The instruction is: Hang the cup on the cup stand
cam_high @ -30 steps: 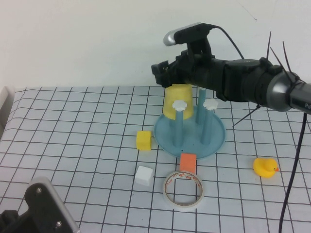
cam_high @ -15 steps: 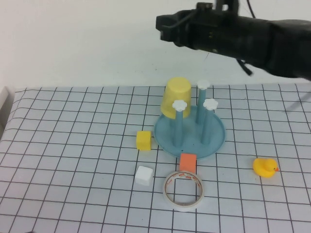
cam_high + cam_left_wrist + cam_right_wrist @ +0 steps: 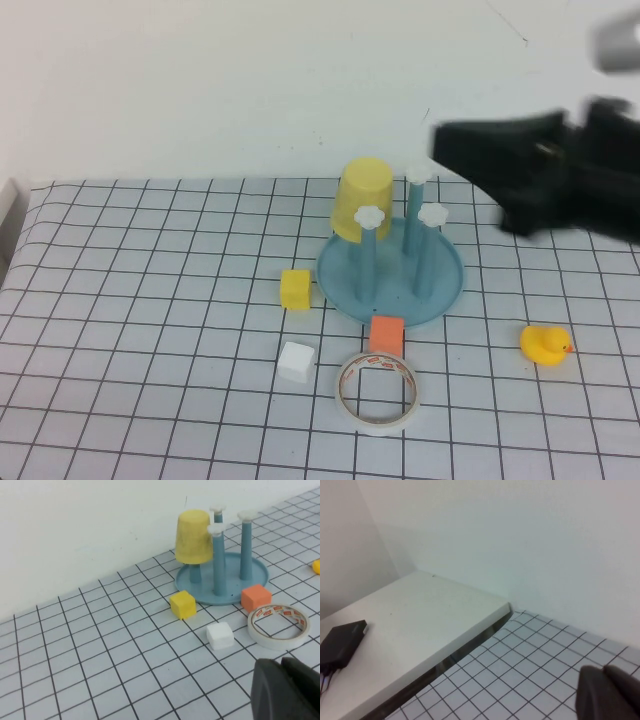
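1. Since the earlier frame, the right end effector has been withdrawn rightward, closed and empty.
2. The cup is left inverted on a rear post of the cup stand, mouth down, long axis slightly tilted.
3. The left end effector is closed, well above the table.

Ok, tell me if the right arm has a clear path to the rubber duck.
Probably yes. The duck sits alone on the table's right side, nothing beside it, and the right gripper, jaws shut and empty, hangs above and behind it. The cup stand lies off to the left.
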